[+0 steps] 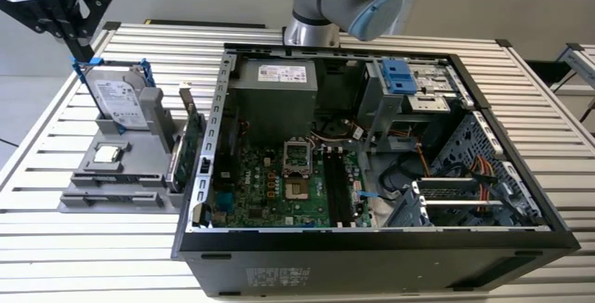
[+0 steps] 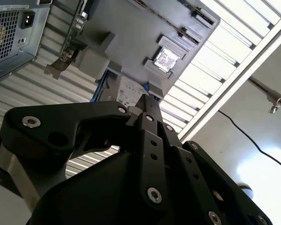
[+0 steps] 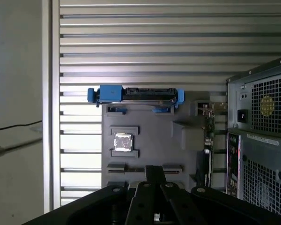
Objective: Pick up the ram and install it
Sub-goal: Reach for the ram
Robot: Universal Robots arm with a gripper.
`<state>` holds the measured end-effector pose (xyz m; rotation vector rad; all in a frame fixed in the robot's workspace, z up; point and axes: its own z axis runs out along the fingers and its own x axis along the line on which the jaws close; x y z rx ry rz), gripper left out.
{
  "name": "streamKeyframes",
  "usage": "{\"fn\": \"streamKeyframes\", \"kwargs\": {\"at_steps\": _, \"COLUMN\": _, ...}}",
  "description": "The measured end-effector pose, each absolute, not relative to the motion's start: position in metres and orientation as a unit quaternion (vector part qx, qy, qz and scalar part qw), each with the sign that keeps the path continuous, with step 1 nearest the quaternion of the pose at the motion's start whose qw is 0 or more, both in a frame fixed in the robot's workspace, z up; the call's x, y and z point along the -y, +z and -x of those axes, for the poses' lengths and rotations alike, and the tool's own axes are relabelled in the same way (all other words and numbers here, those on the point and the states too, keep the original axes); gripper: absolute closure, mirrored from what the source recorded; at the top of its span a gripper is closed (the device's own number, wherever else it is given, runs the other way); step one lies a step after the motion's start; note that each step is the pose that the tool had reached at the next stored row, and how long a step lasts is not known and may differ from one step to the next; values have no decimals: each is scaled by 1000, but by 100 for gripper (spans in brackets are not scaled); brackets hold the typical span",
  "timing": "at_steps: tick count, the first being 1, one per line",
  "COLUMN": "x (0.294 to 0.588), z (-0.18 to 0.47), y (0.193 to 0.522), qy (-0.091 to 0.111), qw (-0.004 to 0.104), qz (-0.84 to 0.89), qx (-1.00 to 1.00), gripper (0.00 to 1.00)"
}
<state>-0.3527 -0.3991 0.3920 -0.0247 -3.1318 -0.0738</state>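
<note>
The task is being judged as barely begun. The gripper (image 1: 76, 35) is being held in the air above the hard drive (image 1: 121, 101), which is standing at the far end of the grey tray (image 1: 83, 202), well apart from the open computer case (image 1: 372, 244). In the first wrist view its fingers (image 3: 152, 172) are being shown drawn together, with nothing being carried between them.

The ram (image 1: 175, 164) is being taken to be the narrow strip standing on edge in the long dark holders at the near end of the tray, in front of the processor. This identification is being offered with some doubt. No green stick is being made out in the long dark memory slots (image 1: 336, 181) on the motherboard (image 1: 269, 191). Both the lifting and the seating are therefore being counted as left to do.

As for writing, white labels are being carried on the hard drive and on the power supply (image 1: 279, 73), and a pale sticker (image 1: 277, 275) is being shown on the near wall of the case. None of the print is being rendered clearly enough to be read.
</note>
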Motion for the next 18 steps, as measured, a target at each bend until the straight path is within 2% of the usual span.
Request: {"fn": "streamKeyframes", "kwargs": {"at_steps": 18, "x": 410, "z": 351, "y": 391, "qy": -24, "qw": 5, "qz": 8, "qx": 1000, "gripper": 100}}
